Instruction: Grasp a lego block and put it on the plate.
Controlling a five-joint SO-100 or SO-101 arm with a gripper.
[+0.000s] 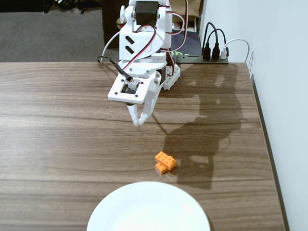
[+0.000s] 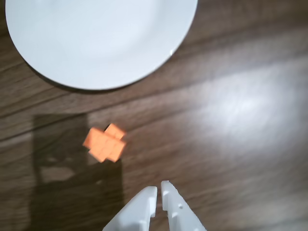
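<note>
Two small orange bricks lie pressed together on the wooden table. One lego block [image 1: 166, 158] [image 2: 101, 146] sits partly over a second orange brick [image 1: 160, 169] [image 2: 116, 131]. The white plate [image 1: 149, 209] [image 2: 96, 38] rests just beyond them, at the bottom edge of the fixed view and the top of the wrist view. My gripper [image 1: 137, 120] [image 2: 160, 186] hangs above the table, short of the bricks and apart from them. Its white fingers are shut with nothing between them.
The arm's base [image 1: 166, 72] stands at the back of the table. A black hub with plugged cables [image 1: 214, 52] sits at the back right. The table's right edge [image 1: 262, 125] runs along a white wall.
</note>
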